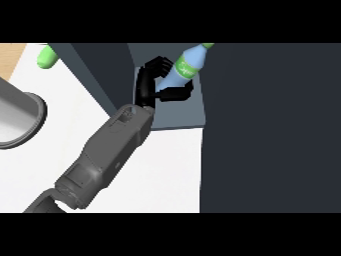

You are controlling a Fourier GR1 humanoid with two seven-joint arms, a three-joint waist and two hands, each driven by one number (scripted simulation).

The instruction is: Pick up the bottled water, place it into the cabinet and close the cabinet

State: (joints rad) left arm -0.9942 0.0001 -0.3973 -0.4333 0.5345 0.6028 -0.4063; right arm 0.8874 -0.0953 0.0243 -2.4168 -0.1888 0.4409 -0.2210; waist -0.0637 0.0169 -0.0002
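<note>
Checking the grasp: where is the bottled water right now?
Head view, upper middle: the bottled water is held tilted by the left hand, whose fingers curl round it, over the grey-blue cabinet opening and just left of the large dark panel.

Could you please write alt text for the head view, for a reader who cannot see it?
The robot's left hand curls round a tilted blue bottled water with a green label, holding it at the open cabinet. On the white counter to the left are a grey cylinder and a green object.
</note>
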